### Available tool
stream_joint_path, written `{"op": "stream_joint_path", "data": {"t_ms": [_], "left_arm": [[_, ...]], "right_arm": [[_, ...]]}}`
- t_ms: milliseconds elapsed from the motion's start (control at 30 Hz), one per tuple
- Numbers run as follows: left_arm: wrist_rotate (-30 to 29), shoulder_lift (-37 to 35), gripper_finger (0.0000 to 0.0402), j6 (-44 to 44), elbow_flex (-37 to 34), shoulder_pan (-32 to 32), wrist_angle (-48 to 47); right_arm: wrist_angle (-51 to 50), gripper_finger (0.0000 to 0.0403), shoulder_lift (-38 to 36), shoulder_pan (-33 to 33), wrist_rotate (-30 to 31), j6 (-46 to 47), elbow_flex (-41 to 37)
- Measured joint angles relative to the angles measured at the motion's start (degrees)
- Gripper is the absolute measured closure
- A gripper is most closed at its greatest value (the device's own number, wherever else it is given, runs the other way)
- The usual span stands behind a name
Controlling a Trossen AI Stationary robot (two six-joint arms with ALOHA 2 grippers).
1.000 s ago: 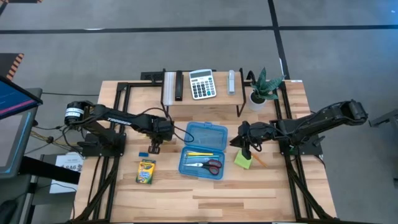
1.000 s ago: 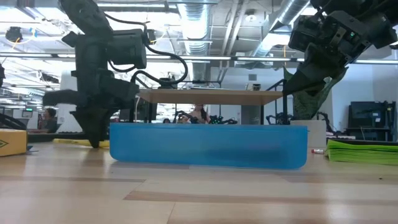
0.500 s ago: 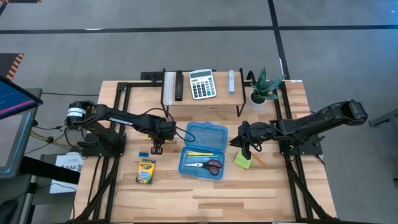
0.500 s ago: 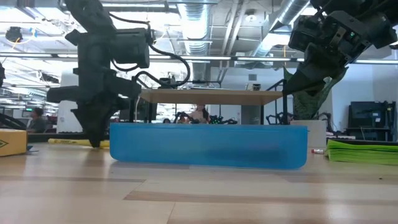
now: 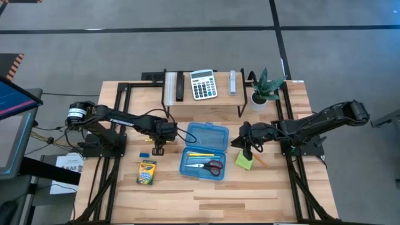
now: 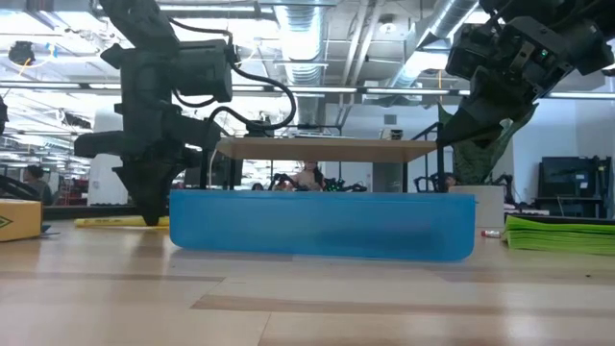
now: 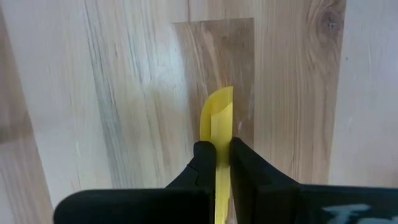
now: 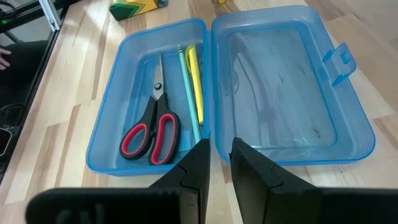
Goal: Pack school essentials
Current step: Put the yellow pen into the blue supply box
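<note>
The left gripper (image 7: 216,163) is pinching a thin yellow pencil (image 7: 216,121) just above the wooden table (image 5: 206,194), beside the open blue plastic case (image 5: 204,152). The right gripper (image 5: 248,149) is hovering over the lime-green sticky-note pad (image 5: 244,160), jaws narrowly parted and empty. The pencil's long free end may be catching the case wall, twisting loose. One pair of red-handled scissors (image 8: 151,134) and two pencils are lying inside; one crayon box (image 5: 147,172) and one blue eraser (image 5: 144,154) are waiting outside.
</note>
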Motion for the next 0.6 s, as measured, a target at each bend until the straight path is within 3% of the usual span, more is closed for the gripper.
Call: {"op": "stream_joint_path", "data": {"t_ms": [600], "left_arm": [[-0.4, 0.0, 0.0400, -3.9, 1.9, -4.9, -1.8]], "right_arm": [[0.0, 0.0315, 0.0, 0.0, 0.0, 0.0, 0.0]]}}
